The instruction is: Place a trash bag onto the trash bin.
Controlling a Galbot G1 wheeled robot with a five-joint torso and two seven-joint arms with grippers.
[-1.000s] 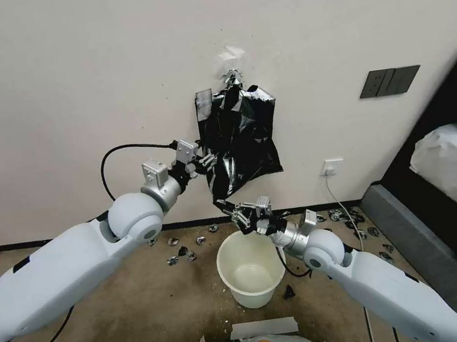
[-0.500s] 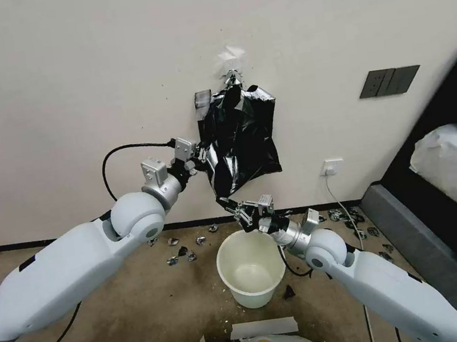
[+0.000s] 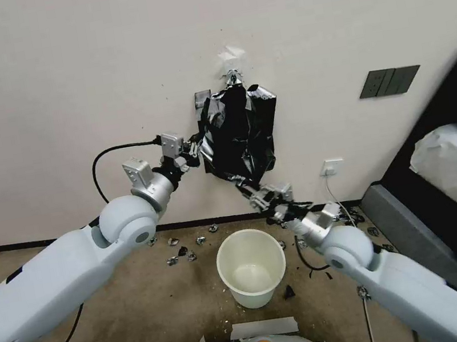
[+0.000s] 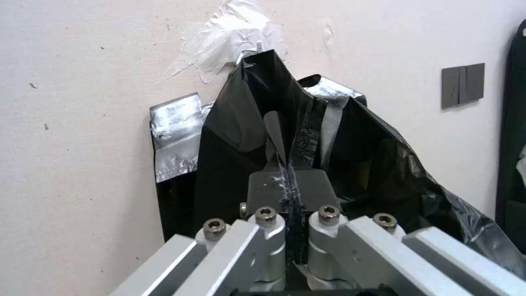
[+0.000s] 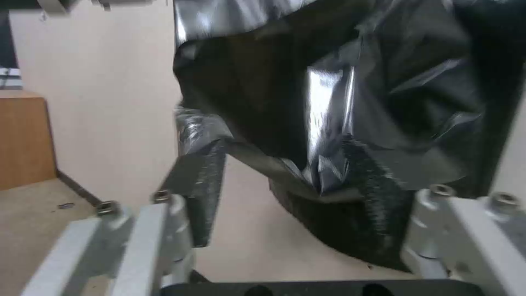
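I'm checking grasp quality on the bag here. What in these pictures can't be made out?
- Right wrist view: the right gripper is open, but blur hides whether a pad touches the trash bag.
- Left wrist view: the left gripper is shut on film; how many layers is unclear.
- Head view: the wall hook is hidden by tape.
- Head view: the trash bin base is hidden by its own wall.

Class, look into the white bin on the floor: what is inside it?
The bin looks empty, its bare pale bottom visible. The near inner wall is hidden by its own rim.
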